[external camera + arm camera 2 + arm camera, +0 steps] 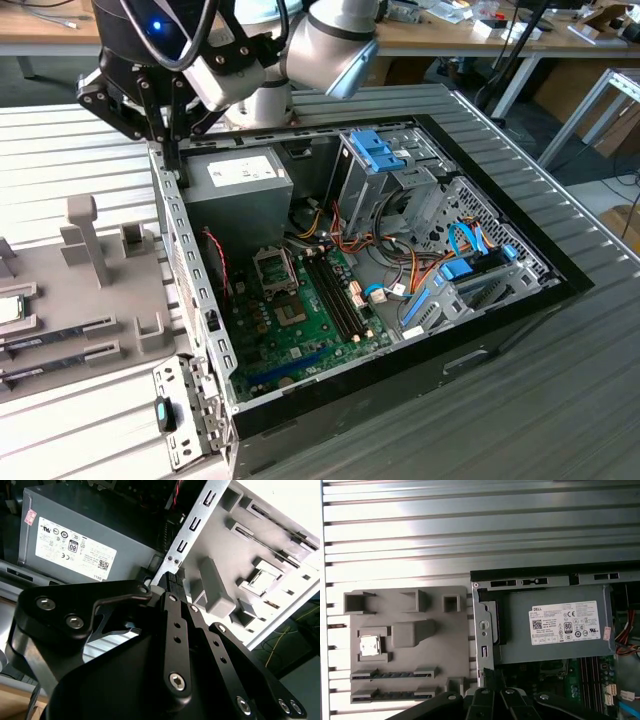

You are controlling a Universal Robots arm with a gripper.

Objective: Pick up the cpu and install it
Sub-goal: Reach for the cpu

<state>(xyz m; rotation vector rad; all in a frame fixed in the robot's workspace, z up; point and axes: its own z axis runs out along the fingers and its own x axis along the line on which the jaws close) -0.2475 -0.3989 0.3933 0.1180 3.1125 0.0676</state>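
Judged step in hand as the approach to pick-up: nothing grasped, nothing installed. Located the cpu (369,645) lying flat in a square pocket of the grey tray (410,630), on the tray's side away from the computer case (195,270). Spotted it again at the exterior view's left edge (8,308). Noted two memory sticks (395,674) in slots of the same tray, near the cpu pocket. Placed the tray on the ribbed desk (470,530), hard against or just beside the case wall; cannot tell which.

Found the gripper (172,150) well apart from the cpu, hanging over the case's side wall at the corner nearest the power supply (245,180). Read the fingers (176,625) as drawn together with nothing between them. Cannot tell whether the tips touch the wall.

Logged arm (330,45) pose: reaching in from the desk's far edge in the exterior view, wrist turned down, fingers pointing at the desk.

Judged that the pick calls for parting the fingers enough to span the chip, centring over its pocket across the tray, and coming down square so the chip lifts flat. Took the socket frame (275,268) on the board inside the case, just beside the power supply, for the destination.
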